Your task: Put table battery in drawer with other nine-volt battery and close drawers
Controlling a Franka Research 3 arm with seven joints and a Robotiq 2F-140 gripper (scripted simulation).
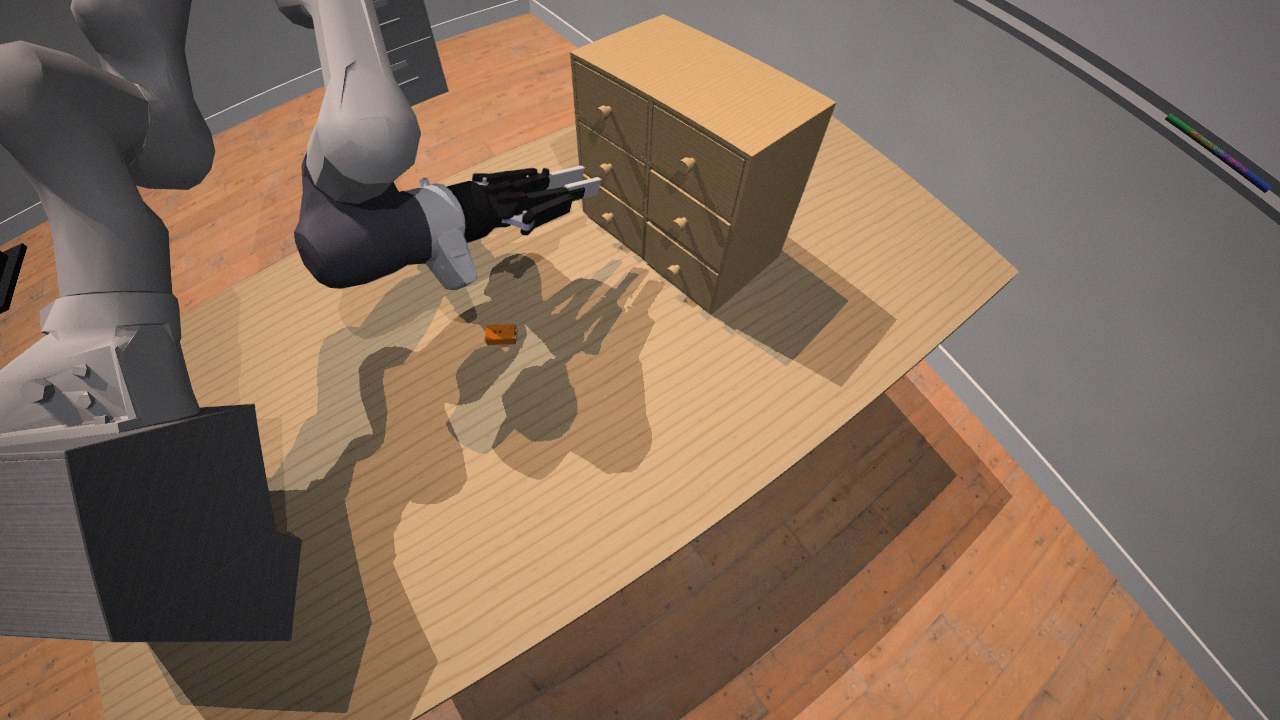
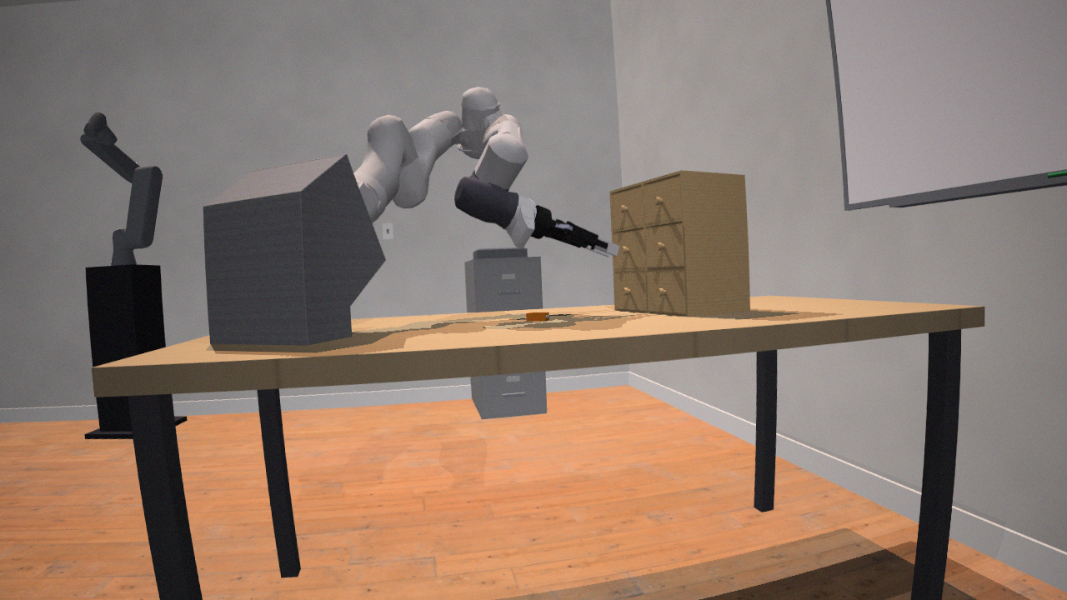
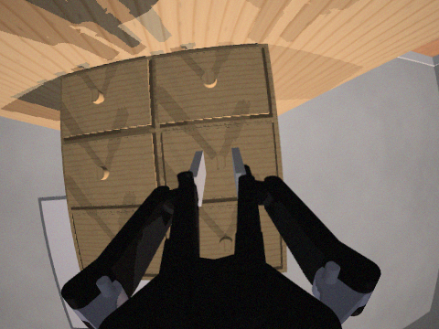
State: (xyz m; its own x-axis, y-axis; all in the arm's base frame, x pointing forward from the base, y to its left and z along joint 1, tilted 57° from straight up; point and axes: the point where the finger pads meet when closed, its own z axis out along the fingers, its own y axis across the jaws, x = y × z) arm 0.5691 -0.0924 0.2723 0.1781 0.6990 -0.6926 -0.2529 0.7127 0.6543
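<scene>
The small wooden chest [image 1: 702,76] [image 2: 714,246] stands upright with its drawers in two columns of three, all looking pushed in; their contents are hidden. The orange nine-volt battery [image 1: 500,334] [image 2: 537,316] lies on the table in front of the chest and is out of the wrist view. My gripper [image 1: 588,179] [image 2: 614,250] [image 3: 218,161] is narrowly open and empty, tilted slightly down at the middle drawer of the far-left column in the top view. That drawer's knob [image 1: 605,168] [image 3: 220,161] shows between the fingertips in the wrist view; I see no grip on it.
The wooden table [image 1: 572,582] [image 2: 418,357] bears the chest and the dark arm base block [image 1: 179,528] [image 2: 253,276]. Other knobs stick out around the gripper, such as the upper one [image 1: 605,110] and the lower one [image 1: 607,217] of the same column. A grey cabinet [image 2: 503,287] stands beyond the table.
</scene>
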